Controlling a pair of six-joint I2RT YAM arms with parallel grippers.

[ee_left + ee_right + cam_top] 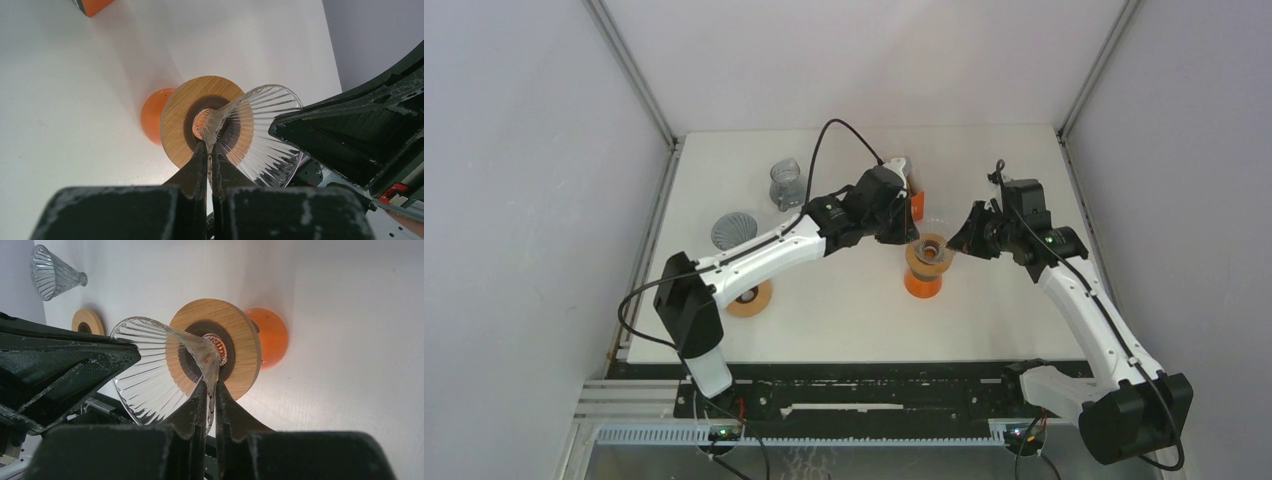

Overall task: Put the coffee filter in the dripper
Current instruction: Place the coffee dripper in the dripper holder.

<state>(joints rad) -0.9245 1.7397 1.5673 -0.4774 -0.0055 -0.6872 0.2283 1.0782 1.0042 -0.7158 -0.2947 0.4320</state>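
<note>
Filter cone (pixel 260 135), clear ribbed glass, sits directly above the orange cup (pixel 151 117). Its narrow tip is at the centre hole of the wooden dripper ring (pixel 182 115) that lies on top of the cup. The cone is tilted, its mouth leaning off the cup's axis; can't tell if the tip is fully seated. Left gripper (pixel 209 145): fingers pinched together on the cone wall at its wide rim. Right gripper (pixel 210 385): fingers clamped on the same cone from the opposite side of the cup. The cup stands on the white surface (pixel 75 100). Well left of the cup are a second glass cone (pixel 52 270) and a spare wooden ring (pixel 87 321), apart from each other.
</note>
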